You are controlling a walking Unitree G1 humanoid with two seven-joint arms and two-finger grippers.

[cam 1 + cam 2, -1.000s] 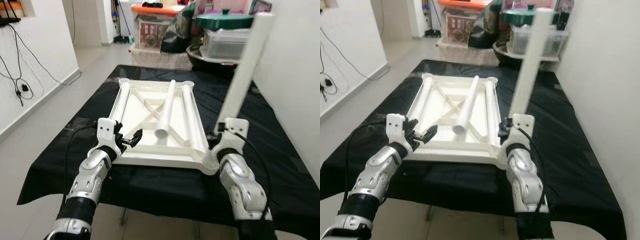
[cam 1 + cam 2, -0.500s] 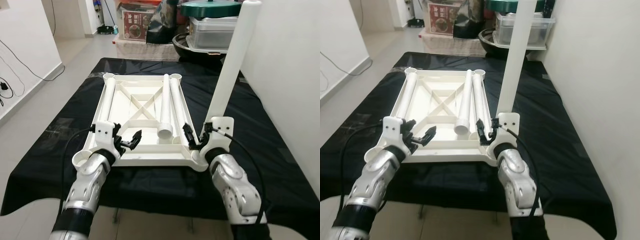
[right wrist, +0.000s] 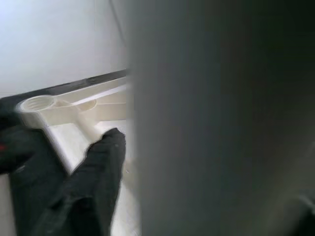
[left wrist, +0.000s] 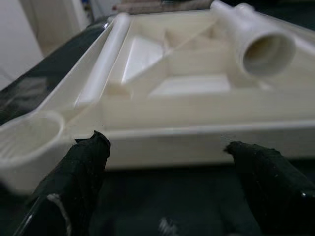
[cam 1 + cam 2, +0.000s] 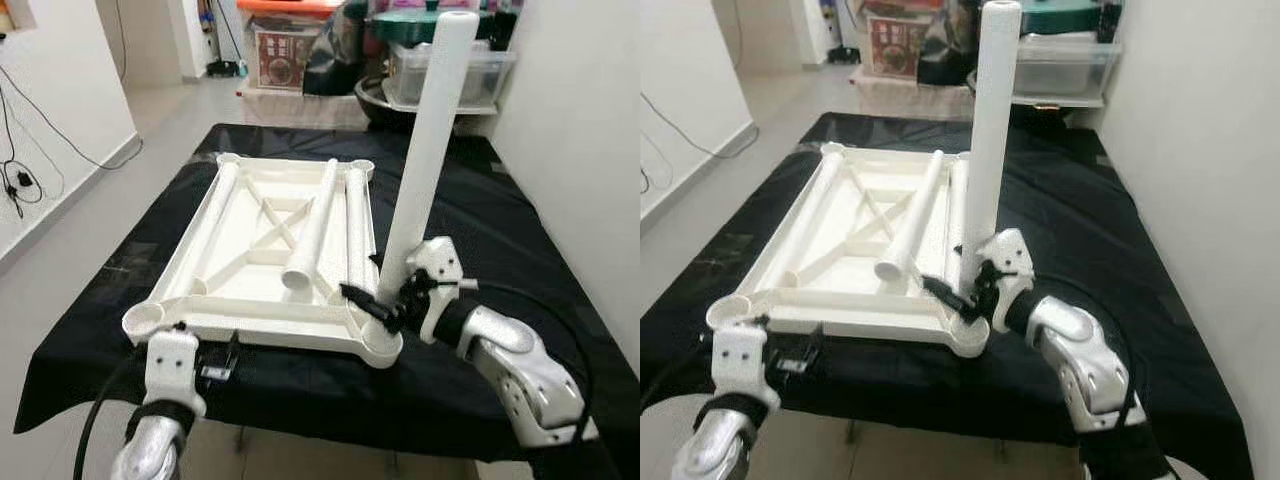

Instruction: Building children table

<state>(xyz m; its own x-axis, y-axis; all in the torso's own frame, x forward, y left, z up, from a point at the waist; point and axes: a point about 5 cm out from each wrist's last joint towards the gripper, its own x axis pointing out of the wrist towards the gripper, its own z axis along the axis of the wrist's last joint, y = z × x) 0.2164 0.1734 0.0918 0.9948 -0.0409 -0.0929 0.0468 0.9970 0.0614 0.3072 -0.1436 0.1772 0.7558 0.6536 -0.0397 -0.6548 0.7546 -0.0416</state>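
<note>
- Left gripper (image 5: 222, 362) of two black fingers: low at the near edge of the black-cloth-covered table (image 5: 520, 260), just before the rim of the upturned white plastic tabletop (image 5: 270, 235), fingers apart with nothing between them. Risk of a finger (image 4: 81, 162) catching under the rim near the round empty corner socket (image 5: 143, 319) and tipping or dragging the tabletop over the cloth.
- Three loose white plastic leg tubes lying inside the tabletop, the middle tube (image 5: 310, 235) aslant over the cross ribs, its open end toward the robot. Could roll if the tabletop is jolted during the fitting.
- Right gripper (image 5: 385, 300), fingers closed around the tall white plastic leg tube (image 5: 425, 150), held upright with its foot just over the near right corner socket (image 5: 380, 345). Whether already seated, cannot tell. Likely danger: tube a little tilted or off centre, so jamming on the socket edge instead of entering, or slipping in the grip under a downward push.
- Compared with one second ago: left gripper then raised above the near left edge of the tabletop, now dropped below the rim; upright tube then leaning outward beyond the right edge, now nearly vertical; camera also shifted.
</note>
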